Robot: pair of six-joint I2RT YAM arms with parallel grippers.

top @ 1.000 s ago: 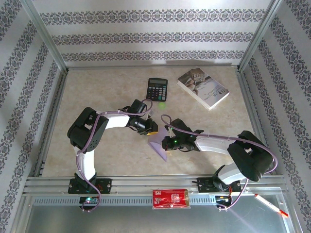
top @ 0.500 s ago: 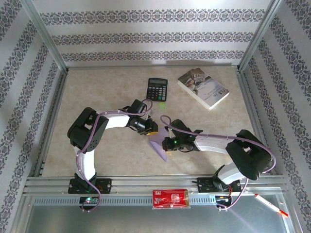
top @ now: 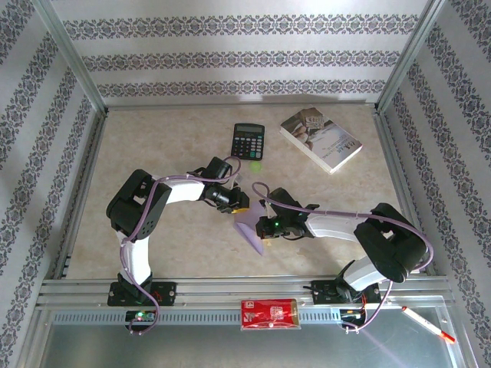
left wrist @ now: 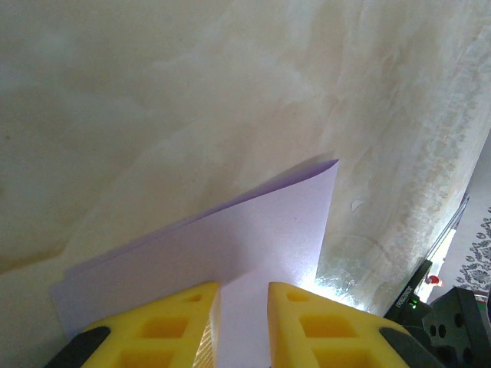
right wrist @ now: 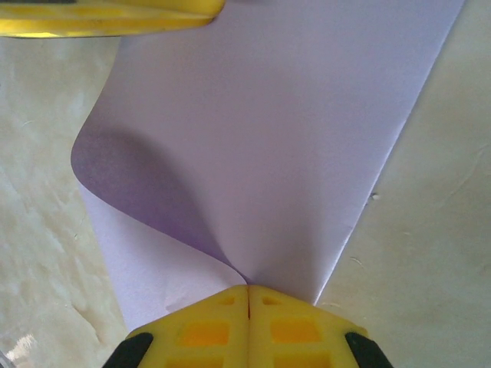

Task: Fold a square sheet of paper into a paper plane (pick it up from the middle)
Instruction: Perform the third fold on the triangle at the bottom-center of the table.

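While the red packet and a white pen are lying on the metal ledge at the very front, both arms are reaching in over the pale marbled table towards its middle.

Nearest of the two, the right claw is holding low over the table with its yellow fingers pressed tightly together; seen from its own wrist, the right claw is pinching the near edge of the square sheet of paper, and the lilac sheet is curling up from the pinch, its left part bulging and casting a shadow on the layer beneath.

From above, the square sheet of paper is lying between the two claws, near the table's centre, one pointed corner aiming back at the front edge.

Just beyond it, the left claw is hovering at the sheet's far side. In its wrist view the left claw is standing with a narrow gap between its fingers (lilac paper is showing through that gap), and whether those fingers are actually touching the sheet I cannot tell. There the paper is showing as two layers meeting at a point.

Farther back, a small green disc is sitting just in front of a black calculator, and a white-covered book is lying at an angle to the right.
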